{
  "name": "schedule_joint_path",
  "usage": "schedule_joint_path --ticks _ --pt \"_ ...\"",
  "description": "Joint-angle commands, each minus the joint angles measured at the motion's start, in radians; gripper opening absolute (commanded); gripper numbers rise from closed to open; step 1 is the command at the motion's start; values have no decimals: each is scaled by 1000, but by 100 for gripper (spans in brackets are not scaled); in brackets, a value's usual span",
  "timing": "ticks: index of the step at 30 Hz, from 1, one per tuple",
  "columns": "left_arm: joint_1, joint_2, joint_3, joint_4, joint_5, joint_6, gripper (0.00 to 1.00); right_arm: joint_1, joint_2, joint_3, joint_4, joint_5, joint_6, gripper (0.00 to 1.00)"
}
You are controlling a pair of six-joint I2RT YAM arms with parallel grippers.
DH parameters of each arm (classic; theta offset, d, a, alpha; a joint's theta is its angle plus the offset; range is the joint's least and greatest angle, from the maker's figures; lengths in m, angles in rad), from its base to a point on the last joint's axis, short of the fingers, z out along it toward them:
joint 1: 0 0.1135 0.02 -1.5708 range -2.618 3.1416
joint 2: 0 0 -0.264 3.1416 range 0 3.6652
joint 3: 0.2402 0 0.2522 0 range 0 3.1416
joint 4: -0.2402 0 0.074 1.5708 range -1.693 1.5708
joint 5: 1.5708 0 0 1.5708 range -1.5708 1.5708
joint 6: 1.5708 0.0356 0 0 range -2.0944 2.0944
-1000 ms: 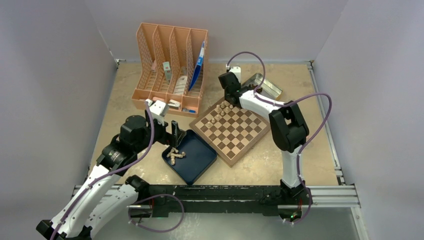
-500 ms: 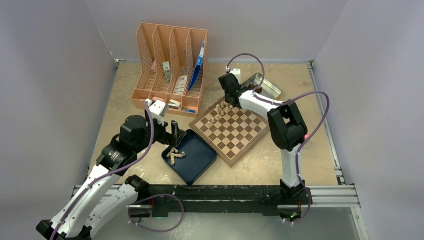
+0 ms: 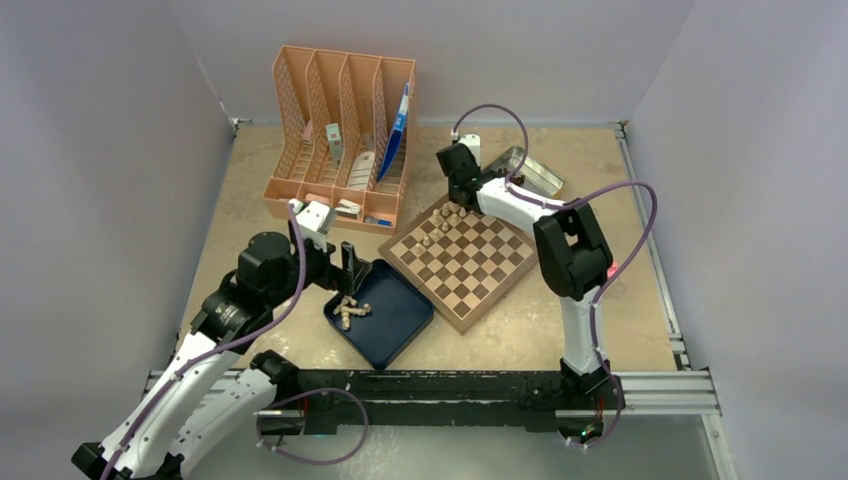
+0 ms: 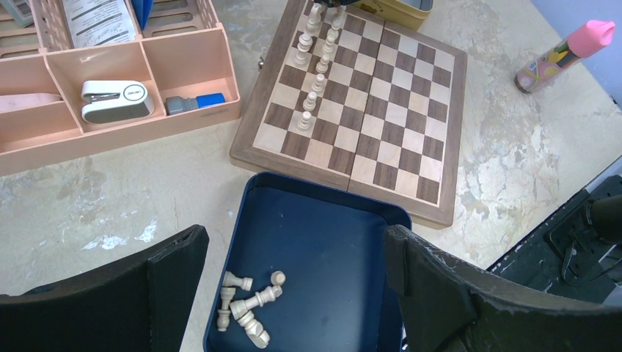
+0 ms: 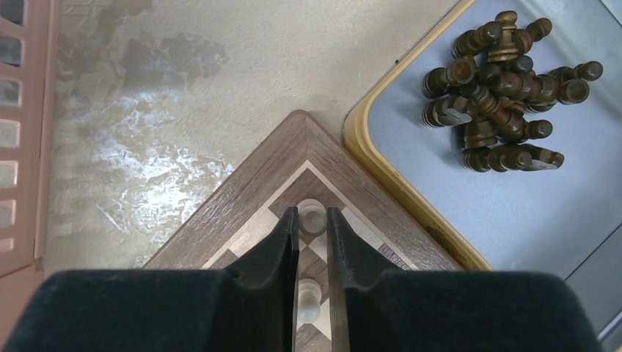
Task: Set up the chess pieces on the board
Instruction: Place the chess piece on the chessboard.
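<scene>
Right tool point(image 5: 312, 217), extended far, pinches chess piece point(image 5: 311, 208) on board point(image 5: 292, 155).

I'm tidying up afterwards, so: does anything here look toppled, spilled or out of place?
Nothing looks damaged. The chess pieces in the blue tray lie toppled in a heap, unlike the upright ones on the board. A pink-capped tube stands upright on the table beside the board.

Bright even light, faint soft shadows, top view softer, wrist views sharp.
</scene>
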Motion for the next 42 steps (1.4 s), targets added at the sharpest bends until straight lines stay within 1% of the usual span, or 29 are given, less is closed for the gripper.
schedule_joint_path --ticks 1,7,23,27,42 --pt "3 -12 5 21 -6 8 89 -6 -2 28 5 -3 8 18" --pt "2 -14 3 22 -5 6 89 -8 3 24 8 -5 11 21" --pt "2 -17 4 20 -9 2 89 -12 15 31 7 -14 11 21" --pt "2 -18 4 20 -12 2 89 -12 13 31 9 -15 12 24" --pt "3 -22 4 17 -12 -3 89 -12 8 55 -9 -4 12 25"
